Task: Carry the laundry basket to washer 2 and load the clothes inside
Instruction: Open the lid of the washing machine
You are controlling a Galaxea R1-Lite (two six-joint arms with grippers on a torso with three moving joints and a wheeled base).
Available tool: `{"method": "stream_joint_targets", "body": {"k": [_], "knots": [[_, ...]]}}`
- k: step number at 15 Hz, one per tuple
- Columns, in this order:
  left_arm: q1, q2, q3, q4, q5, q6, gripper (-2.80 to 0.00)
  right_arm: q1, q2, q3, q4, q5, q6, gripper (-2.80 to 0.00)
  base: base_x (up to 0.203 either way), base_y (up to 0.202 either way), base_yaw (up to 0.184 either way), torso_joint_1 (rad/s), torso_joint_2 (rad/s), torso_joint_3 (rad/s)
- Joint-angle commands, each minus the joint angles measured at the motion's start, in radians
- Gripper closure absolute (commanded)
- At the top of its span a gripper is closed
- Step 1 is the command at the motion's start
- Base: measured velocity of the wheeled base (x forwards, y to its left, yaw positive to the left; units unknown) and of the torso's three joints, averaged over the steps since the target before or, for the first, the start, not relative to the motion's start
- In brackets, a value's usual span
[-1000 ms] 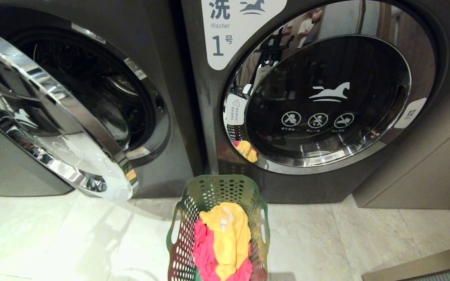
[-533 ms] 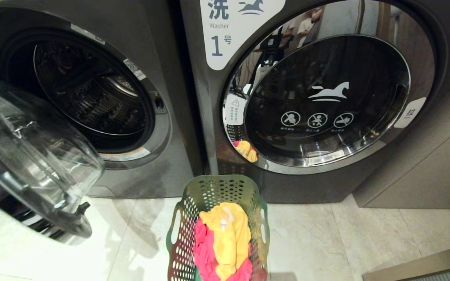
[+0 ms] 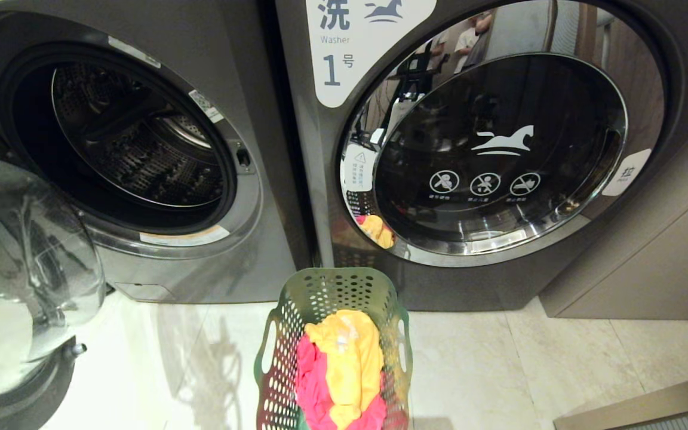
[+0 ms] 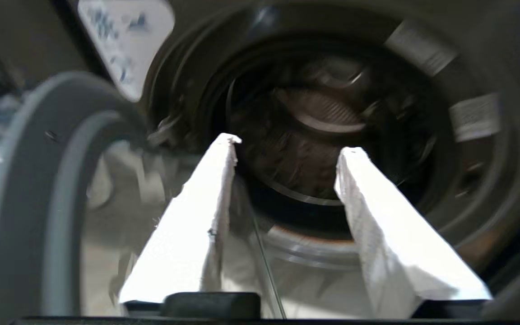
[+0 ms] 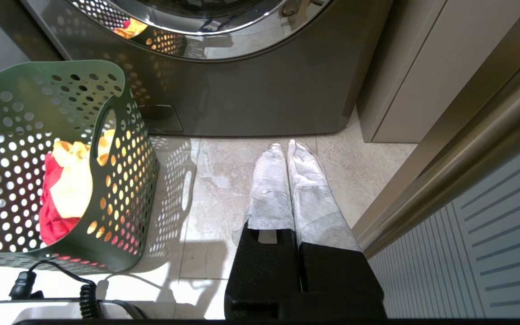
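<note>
Washer 2 point(image 3: 141, 155), the dark grey machine left of the one labelled 1, stands with its round door point(image 3: 21, 269) swung wide to the left and its drum bare; a blurred number shows on it. In the left wrist view my left gripper point(image 4: 294, 144) hangs open in front of the drum mouth point(image 4: 314, 135), nothing between its white-wrapped fingers. The green laundry basket point(image 3: 332, 286) sits on the floor before the two machines, holding a yellow garment point(image 3: 344, 352) over a pink-red one point(image 3: 311, 382). My right gripper point(image 5: 285, 145) is shut over the tiles, to the right of the basket point(image 5: 120, 149).
Washer 1 point(image 3: 499, 149) on the right has its chrome-rimmed door closed. A beige cabinet point(image 3: 648, 263) stands right of it, and a ribbed panel point(image 5: 490, 234) runs close beside my right gripper. Pale floor tiles point(image 3: 529, 358) lie around the basket.
The door of the left machine has swung further open toward the left, laying the whole drum mouth bare. The basket and the right arm have stayed put.
</note>
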Motion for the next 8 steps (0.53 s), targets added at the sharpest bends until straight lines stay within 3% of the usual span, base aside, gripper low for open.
{"method": "stream_joint_targets", "body": {"k": [1, 3, 4, 8], "knots": [[-0.096, 0.074, 0.005, 0.000, 0.213, 0.054, 0.00, 0.000, 0.000, 0.000, 0.000, 0.000, 0.000, 0.00, 0.000, 0.000, 0.000, 0.000, 0.00, 0.000], [-0.132, 0.133, -0.016, 0.009, 0.485, 0.103, 0.00, 0.000, 0.000, 0.000, 0.000, 0.000, 0.000, 0.00, 0.000, 0.000, 0.000, 0.000, 0.00, 0.000], [-0.139, 0.176, -0.036, 0.011, 0.578, 0.122, 0.00, 0.000, 0.000, 0.000, 0.000, 0.000, 0.000, 0.00, 0.000, 0.000, 0.000, 0.000, 0.00, 0.000], [-0.056, 0.296, -0.128, 0.002, 0.663, 0.148, 0.00, 0.000, 0.000, 0.000, 0.000, 0.000, 0.000, 0.00, 0.000, 0.000, 0.000, 0.000, 0.00, 0.000]]}}
